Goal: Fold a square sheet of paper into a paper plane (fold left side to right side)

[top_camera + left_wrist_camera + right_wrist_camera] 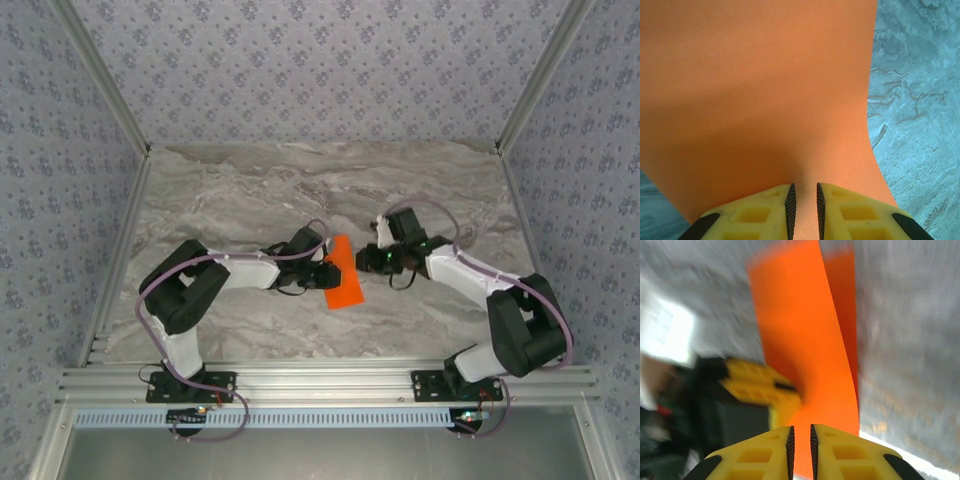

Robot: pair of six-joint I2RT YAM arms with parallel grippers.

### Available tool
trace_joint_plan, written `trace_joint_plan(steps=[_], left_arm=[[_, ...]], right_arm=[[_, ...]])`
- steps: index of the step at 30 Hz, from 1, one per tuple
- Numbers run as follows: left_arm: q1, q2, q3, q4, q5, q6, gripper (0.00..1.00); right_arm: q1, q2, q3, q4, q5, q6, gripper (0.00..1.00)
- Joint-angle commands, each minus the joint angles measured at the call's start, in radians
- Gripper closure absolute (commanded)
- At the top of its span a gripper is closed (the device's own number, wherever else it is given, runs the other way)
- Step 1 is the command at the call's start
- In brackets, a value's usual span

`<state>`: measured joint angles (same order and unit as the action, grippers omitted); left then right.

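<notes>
The square sheet of paper (343,275) is bright orange and lies folded over on the marble table (300,190), under my left gripper. My left gripper (325,272) rests on the sheet's left side. In the left wrist view the sheet (765,90) spreads out ahead of the left gripper (806,210) and runs under the narrow gap between the jaws. My right gripper (368,260) is in the air to the right of the sheet. In the blurred right wrist view the right gripper (800,452) has its jaws nearly together with the paper (805,330) below them. The left gripper's yellow fingers (760,387) press down on the folded sheet.
Patterned walls close off the table on the left, back and right. An aluminium rail (320,385) runs along the near edge by the arm bases. Bare marble lies behind and to both sides of the grippers.
</notes>
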<state>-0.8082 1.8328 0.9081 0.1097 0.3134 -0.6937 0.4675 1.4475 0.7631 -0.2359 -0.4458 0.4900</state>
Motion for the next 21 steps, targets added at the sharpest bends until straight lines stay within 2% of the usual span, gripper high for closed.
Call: trace_joint_plan(steps=[1,10,21], left_arm=[[-0.012,0.017,-0.012,-0.071,-0.044,-0.006,0.79],[-0.012,0.005,0.021,-0.082,-0.032,-0.008,0.79],[0.011,0.022,0.091,-0.074,-0.018,-0.004,0.76]], right_arm=[[0.048,0.017,-0.054,0.019,-0.018,0.046,0.83],[0.073,0.138,-0.09,-0.001,0.045,0.049,0.84],[0.087,0.163,-0.072,-0.091,0.144,0.017,0.85]])
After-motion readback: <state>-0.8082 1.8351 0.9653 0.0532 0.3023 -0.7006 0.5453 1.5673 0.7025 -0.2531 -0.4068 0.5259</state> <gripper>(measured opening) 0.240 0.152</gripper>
